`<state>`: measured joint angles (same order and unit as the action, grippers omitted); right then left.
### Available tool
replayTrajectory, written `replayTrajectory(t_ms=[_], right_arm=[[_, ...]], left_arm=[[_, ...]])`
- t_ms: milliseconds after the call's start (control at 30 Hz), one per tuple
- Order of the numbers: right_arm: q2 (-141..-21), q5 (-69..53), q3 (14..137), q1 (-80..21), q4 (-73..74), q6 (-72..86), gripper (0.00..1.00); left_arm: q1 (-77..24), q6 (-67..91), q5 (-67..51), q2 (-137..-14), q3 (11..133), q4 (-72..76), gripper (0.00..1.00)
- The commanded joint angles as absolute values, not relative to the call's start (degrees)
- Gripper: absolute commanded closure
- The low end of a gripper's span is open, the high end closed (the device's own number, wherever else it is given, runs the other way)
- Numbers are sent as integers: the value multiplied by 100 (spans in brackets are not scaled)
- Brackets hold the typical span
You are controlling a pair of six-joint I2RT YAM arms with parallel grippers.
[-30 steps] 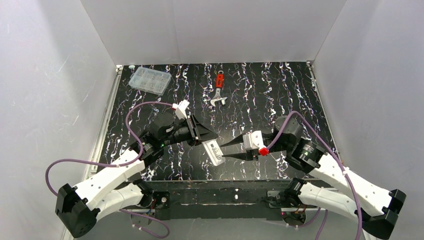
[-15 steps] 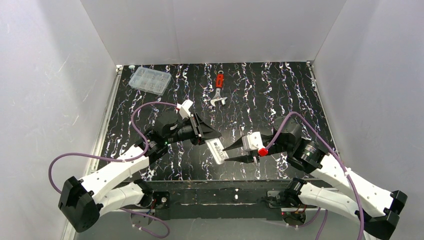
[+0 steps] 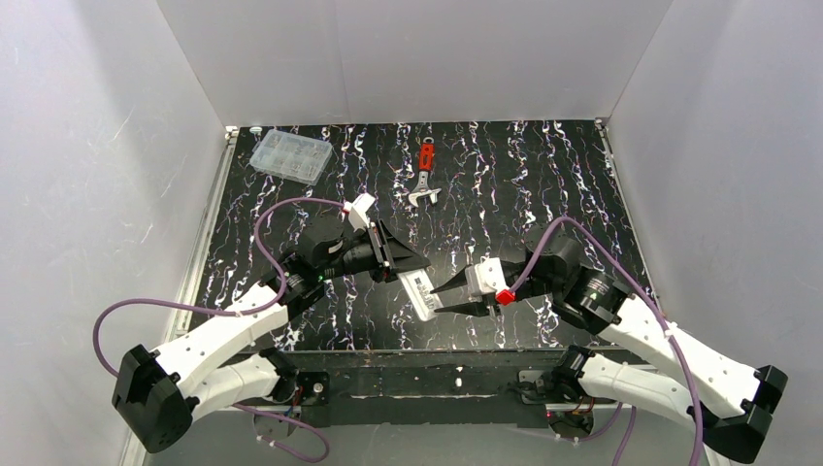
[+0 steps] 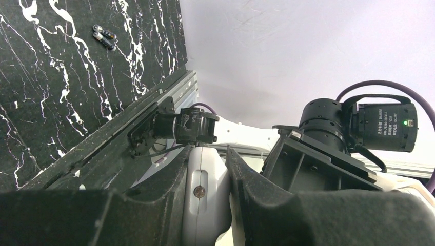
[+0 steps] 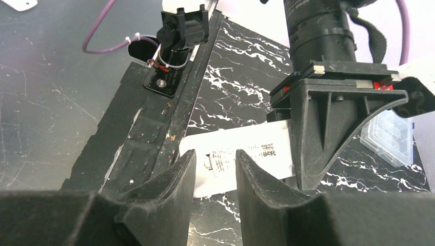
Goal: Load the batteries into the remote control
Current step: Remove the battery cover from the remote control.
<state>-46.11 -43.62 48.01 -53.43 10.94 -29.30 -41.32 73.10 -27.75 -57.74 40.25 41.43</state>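
Your remote control (image 3: 419, 293) is at the middle of the table's (image 3: 543, 175) near edge, slanting between the two arms. It is a slim white plastic bar with rounded corners. The face turned up carries a pale label with small black print (too fine to read). Its other face is hidden from all three cameras.

From the left wrist you see one narrow side, smooth and greyish in shadow, with a small round screw head set in a shallow slot.

The left gripper (image 3: 400, 266) is clamped on the remote's far half, both black wedge-shaped fingers pressed against its sides.

The right gripper (image 5: 214, 154) stands parted to a moderate gap and has hold of nothing. The remote's labelled end shows through that gap, but you cannot tell whether either fingertip touches it, or whether the remote rests on the surface.

The tabletop is matte black with white marble veins.

Two batteries (image 4: 103, 36), small dark cylinders, lie side by side on it, well apart from the remote. They are too small to make out further.

A clear compartment box (image 3: 289, 155) sits at the far left corner. A red-handled wrench (image 3: 425, 177) lies near the middle of the far edge.
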Motion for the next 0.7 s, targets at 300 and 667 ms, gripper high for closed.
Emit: replayTrajectory(t_ms=[300,667], right_arm=[[-4851,-4369,5199,-5381,1310,-3289,59],[-4940,-4352,5182,-5381,1262,-3318,59]], left_arm=[[-4102,7295,-3056,-5543,4297,4300,100],[-4102,7336,-3002,-5495,4274,4307,100]])
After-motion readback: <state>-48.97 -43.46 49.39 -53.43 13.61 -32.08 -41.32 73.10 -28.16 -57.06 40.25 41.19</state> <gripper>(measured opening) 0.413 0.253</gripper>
